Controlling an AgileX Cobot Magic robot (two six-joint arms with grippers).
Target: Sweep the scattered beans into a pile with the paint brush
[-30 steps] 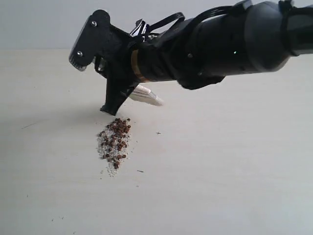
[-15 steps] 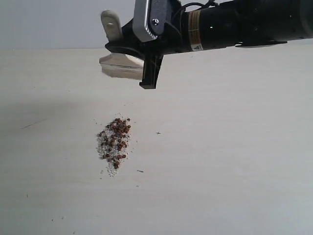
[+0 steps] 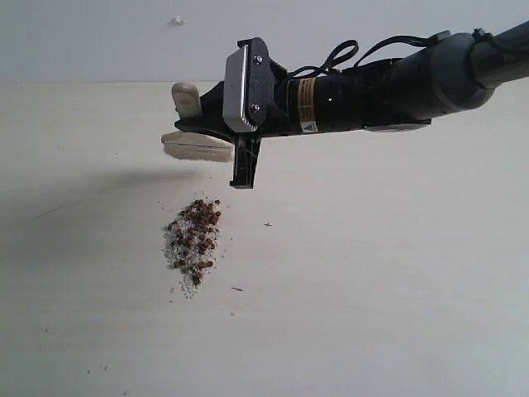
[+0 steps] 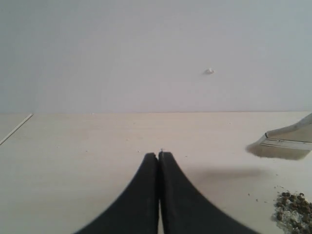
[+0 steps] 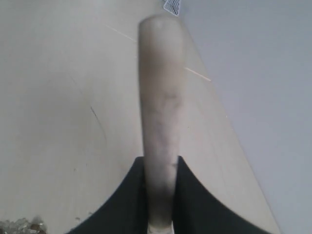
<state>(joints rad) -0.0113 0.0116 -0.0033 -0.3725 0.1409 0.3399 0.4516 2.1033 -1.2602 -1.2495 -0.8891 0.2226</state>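
The beans [image 3: 195, 238] lie gathered in one small pile, reddish-brown and mixed with pale crumbs, on the light table [image 3: 397, 281]. My right gripper [image 3: 216, 131] is shut on the paint brush [image 3: 197, 147] and holds it in the air above and behind the pile. The off-white bristles lie roughly level, clear of the table. In the right wrist view the pale handle [image 5: 161, 97] runs out between the jaws of the gripper [image 5: 161, 163], with the pile's edge [image 5: 22, 225] in a corner. My left gripper [image 4: 159, 155] is shut and empty, well above the table. Its view shows the bristles [image 4: 280, 145] and the beans [image 4: 294, 207] off to one side.
A few dark specks [image 3: 268, 224] and a short sliver [image 3: 237, 289] lie near the pile. A thin scratch [image 3: 51, 212] marks the table to the left. The plain wall behind carries a small white blob [image 3: 177, 20]. A seam [image 4: 14, 129] runs along the table's far side.
The right gripper has turned and drawn back from the camera, carrying the brush with it. The pile has not moved.
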